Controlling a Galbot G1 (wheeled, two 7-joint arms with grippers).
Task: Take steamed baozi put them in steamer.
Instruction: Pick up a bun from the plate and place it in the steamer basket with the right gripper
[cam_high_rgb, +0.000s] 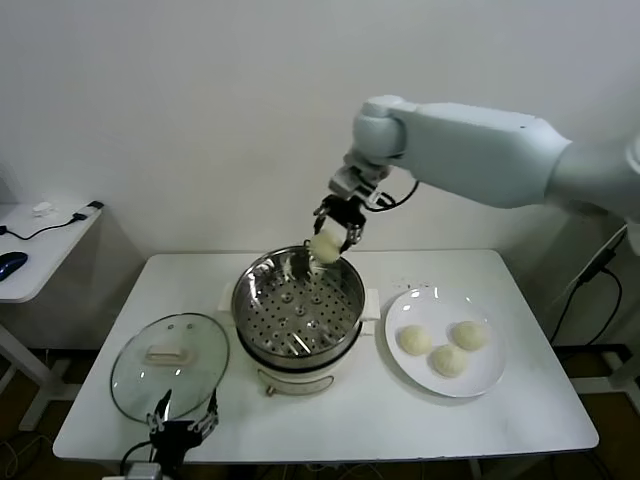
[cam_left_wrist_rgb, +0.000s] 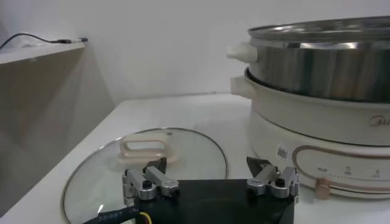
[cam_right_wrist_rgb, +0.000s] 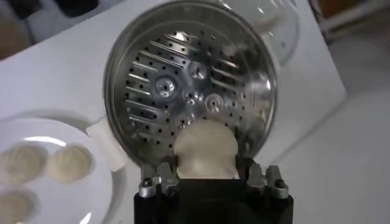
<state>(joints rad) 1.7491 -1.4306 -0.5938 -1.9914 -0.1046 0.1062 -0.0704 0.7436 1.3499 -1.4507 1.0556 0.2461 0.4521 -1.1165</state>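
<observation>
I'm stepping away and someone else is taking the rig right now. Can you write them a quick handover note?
Right gripper: jaws shut on one baozi, held above the far rim of the steamer.
Left gripper: jaws open, parked low by the glass lid, which lies on the table left of the steamer.
Done: nothing is in the steamer yet; its perforated tray is bare.
Left: lower and release this baozi, then move the three baozi from the white plate.

Four steamed baozi are counted: three on the one white plate (cam_high_rgb: 487, 375) at the lower right of the frame, and one baozi (cam_high_rgb: 325, 248) above the single steamer (cam_high_rgb: 298, 318) at centre. One glass lid (cam_high_rgb: 170, 364) is seen at lower left.
</observation>
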